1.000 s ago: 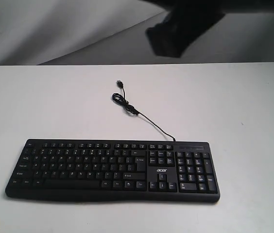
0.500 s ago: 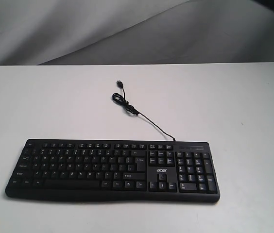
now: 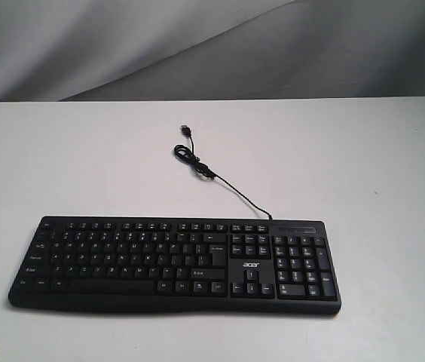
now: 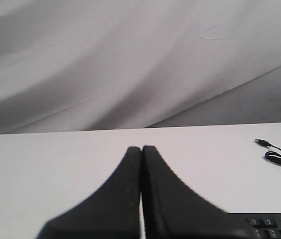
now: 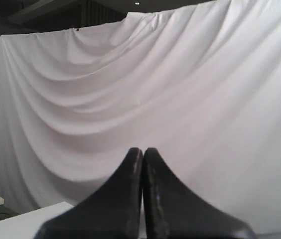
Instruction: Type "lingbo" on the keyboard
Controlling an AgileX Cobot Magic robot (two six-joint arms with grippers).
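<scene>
Black keyboard [image 3: 175, 264] is lying flat on the white table [image 3: 363, 151], near its front edge in the exterior view, with its long side running across that view. Its case is showing as matte dark plastic, wide and low, with rounded corners and a gently curved front lip. The keys are carrying small white legends, too fine to read. A number pad [image 3: 303, 268] is occupying the right end, and a white "acer" logo [image 3: 251, 265] is sitting just beside it, above the arrow keys.

A thin black cable [image 3: 227, 185] is leaving the back edge of the keyboard and is running away across the table, forming a small loose coil before ending in a USB plug [image 3: 186, 130]. Grey-white draped cloth [image 3: 122, 45], falling in soft folds, is hanging behind the table.

The left gripper [image 4: 141, 149] is showing two smooth, dark, wedge-shaped fingers pressing together along their whole length, holding nothing and touching nothing. In its wrist view one corner of the keyboard [image 4: 275, 226] and the cable's plug [image 4: 261, 142] are appearing on the table [image 4: 56, 169] beyond it. The right gripper [image 5: 143, 150] is likewise closed on nothing, pointing toward the folded cloth [image 5: 155, 89].
</scene>
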